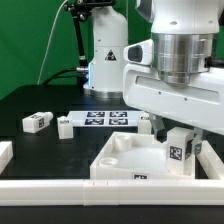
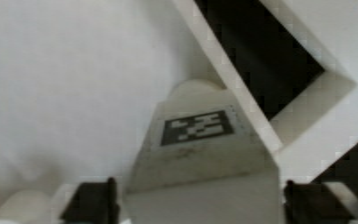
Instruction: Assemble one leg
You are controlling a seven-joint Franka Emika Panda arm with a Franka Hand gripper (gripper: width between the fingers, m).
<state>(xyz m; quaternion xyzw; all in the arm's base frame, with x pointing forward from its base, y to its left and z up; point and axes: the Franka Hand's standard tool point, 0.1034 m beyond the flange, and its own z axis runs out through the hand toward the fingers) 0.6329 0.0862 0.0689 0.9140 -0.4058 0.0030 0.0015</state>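
My gripper [image 1: 179, 134] is opening around the leg [image 1: 180, 151], a small white block with a black-and-white tag facing the camera. The leg stands upright at the near corner of the large white tray-like piece [image 1: 125, 160], on the exterior view's right. The leg's lower end is at or in that corner; I cannot tell whether it is seated. In the wrist view the leg [image 2: 197, 140] runs between the two dark fingertips [image 2: 98, 200], with the gripper [image 2: 202, 205] opening around it and the tray's white surface [image 2: 60, 90] behind.
Two more loose white legs [image 1: 37, 122] [image 1: 65, 127] lie on the black table at the exterior view's left. The marker board [image 1: 105, 119] lies behind the tray. White rails run along the front edge [image 1: 90, 188] and the left [image 1: 5, 152].
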